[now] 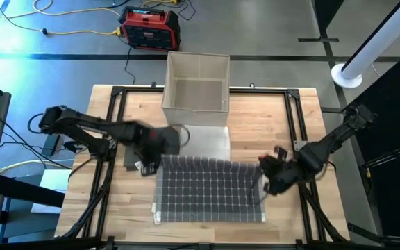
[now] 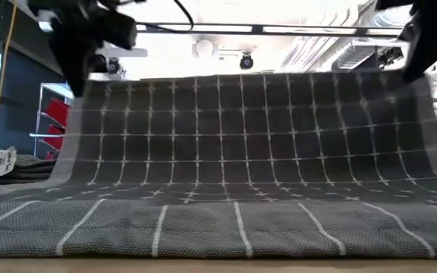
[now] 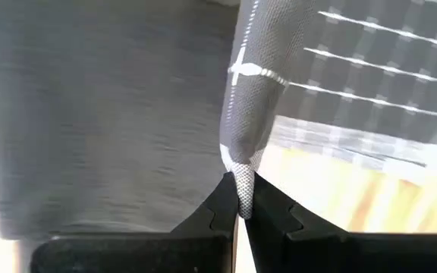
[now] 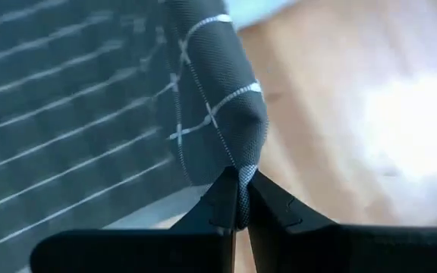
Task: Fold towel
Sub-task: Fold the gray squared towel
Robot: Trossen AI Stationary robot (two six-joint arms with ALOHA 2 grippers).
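Left gripper (image 3: 241, 216) and right gripper (image 4: 237, 212) each pinch a far corner of the grey checked towel (image 1: 210, 191) on the table | risk: you pull unevenly, one thin corner slips out

The towel (image 1: 210, 189) lies on the worktop (image 1: 283, 111) toward its front edge, between the two arms, with its rear edge lifted off the surface so that in the low view it stands up behind the flat front part. The left gripper (image 1: 146, 165) sits at the towel's rear left corner and the right gripper (image 1: 268, 182) at its right edge, each with its fingers (image 3: 226, 205) pinched on the cloth. Behind the towel a box (image 1: 197, 83) stands at the worktop's rear middle, and a toolbox (image 1: 150, 28) rests on the floor beyond.
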